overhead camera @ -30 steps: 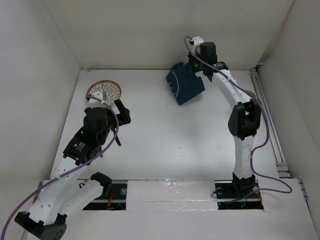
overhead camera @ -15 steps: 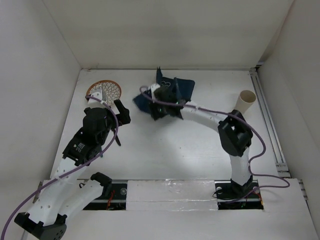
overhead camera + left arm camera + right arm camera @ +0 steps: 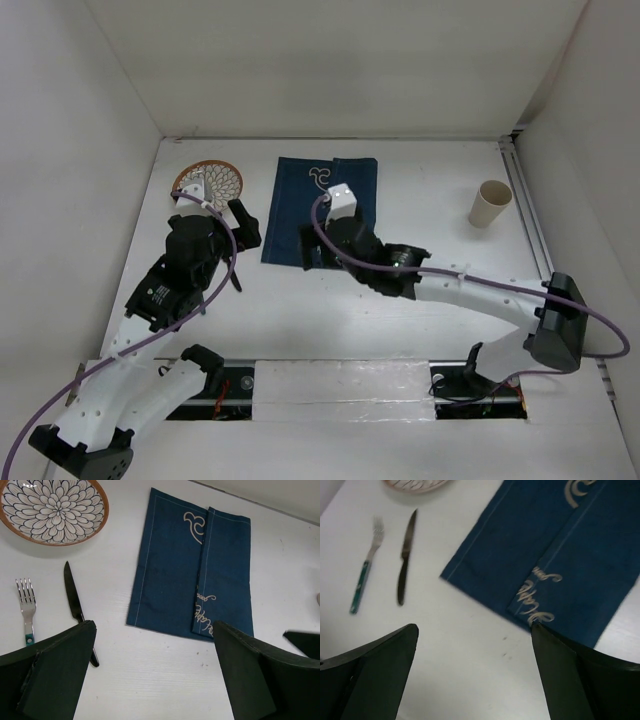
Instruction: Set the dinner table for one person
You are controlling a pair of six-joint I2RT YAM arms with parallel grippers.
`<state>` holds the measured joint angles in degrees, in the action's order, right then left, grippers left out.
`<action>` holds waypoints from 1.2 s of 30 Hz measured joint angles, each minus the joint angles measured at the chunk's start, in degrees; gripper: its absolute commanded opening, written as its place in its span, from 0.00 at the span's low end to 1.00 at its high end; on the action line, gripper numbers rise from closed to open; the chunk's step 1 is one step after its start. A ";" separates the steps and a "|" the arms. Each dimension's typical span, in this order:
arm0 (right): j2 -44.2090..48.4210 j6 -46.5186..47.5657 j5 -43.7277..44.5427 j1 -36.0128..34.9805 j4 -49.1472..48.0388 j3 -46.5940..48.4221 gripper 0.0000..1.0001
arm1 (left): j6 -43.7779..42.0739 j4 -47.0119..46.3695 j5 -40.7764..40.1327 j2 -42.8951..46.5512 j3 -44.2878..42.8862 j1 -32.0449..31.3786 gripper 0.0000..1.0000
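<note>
The navy placemat (image 3: 300,205) lies flat on the white dinner table (image 3: 400,300) at the back middle, one side folded over (image 3: 225,575). My right gripper (image 3: 318,250) hovers open over its near edge, holding nothing; in the right wrist view the placemat (image 3: 545,555) lies just beyond the open gripper (image 3: 475,675). My left gripper (image 3: 240,250) stands open left of the mat, empty (image 3: 155,675). A patterned plate (image 3: 210,180) sits at the back left. A fork (image 3: 27,605) and a knife (image 3: 75,605) lie side by side near it.
A beige cup (image 3: 490,203) stands upright at the back right. White walls enclose the table on the left, back and right. The fork (image 3: 365,575) and knife (image 3: 405,560) lie between the left arm and the mat.
The right arm swung the placemat to the left at the back middle, laid it flat and opened its jaws off it. The cup came into sight. The left arm stayed still.
</note>
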<state>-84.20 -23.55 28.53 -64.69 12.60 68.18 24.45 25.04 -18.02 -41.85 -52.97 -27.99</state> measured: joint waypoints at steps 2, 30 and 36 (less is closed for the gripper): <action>-0.28 1.31 0.35 3.69 -1.31 0.15 1.00 | 0.00 0.00 0.00 0.02 -0.02 0.00 1.00; -36.09 6.75 -7.56 13.11 10.34 19.58 0.49 | 0.02 0.02 -0.20 -0.48 0.00 0.00 1.00; -36.85 5.97 -8.00 13.64 10.14 19.63 0.23 | 0.02 0.00 -0.13 -0.07 0.00 0.00 1.00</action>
<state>-121.05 -17.58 20.53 -51.05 22.74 87.81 24.47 25.04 -18.15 -41.91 -52.97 -27.99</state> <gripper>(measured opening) 0.289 0.997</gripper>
